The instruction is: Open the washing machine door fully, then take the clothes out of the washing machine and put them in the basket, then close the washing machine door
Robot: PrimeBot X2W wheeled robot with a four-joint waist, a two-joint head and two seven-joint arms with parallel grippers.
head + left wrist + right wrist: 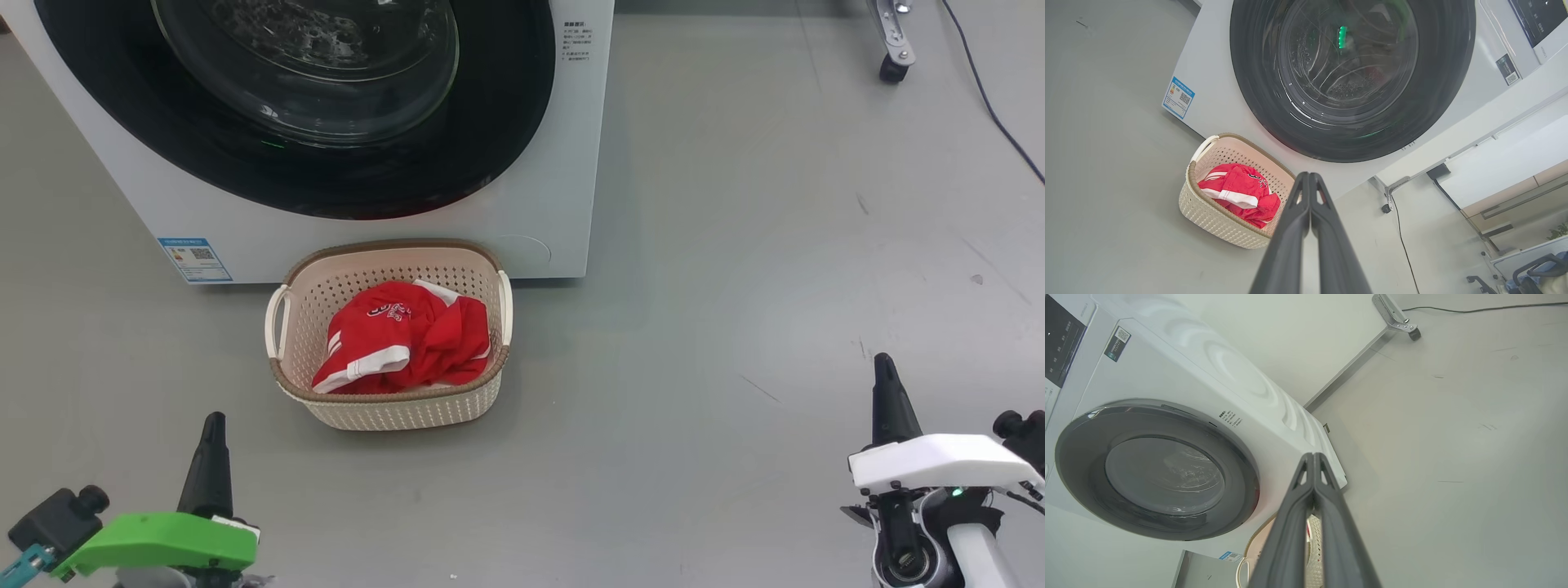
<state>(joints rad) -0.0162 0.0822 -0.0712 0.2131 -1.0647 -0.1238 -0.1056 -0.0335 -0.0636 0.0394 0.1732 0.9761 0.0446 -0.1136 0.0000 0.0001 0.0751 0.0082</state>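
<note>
The white washing machine [539, 163] stands at the top of the head view, its black-rimmed glass door [302, 98] flat against the front, shut. On the floor in front of it sits the cream basket [392, 408] with the red and white clothes [400, 339] heaped inside. My left gripper [214, 420] hangs low at the left, shut and empty, well short of the basket. Off to the right my right gripper [882, 363] is shut and empty too. The left wrist view shows the door [1351, 77], basket [1208, 214] and clothes [1237, 192] beyond my shut left gripper [1308, 175]. My right gripper [1313, 456] points past the machine [1167, 367].
Grey floor stretches wide to the right of the machine. A metal castor leg [894, 49] and a dark cable [988, 98] lie at the far right. A blue sticker [194, 259] marks the machine's lower left front.
</note>
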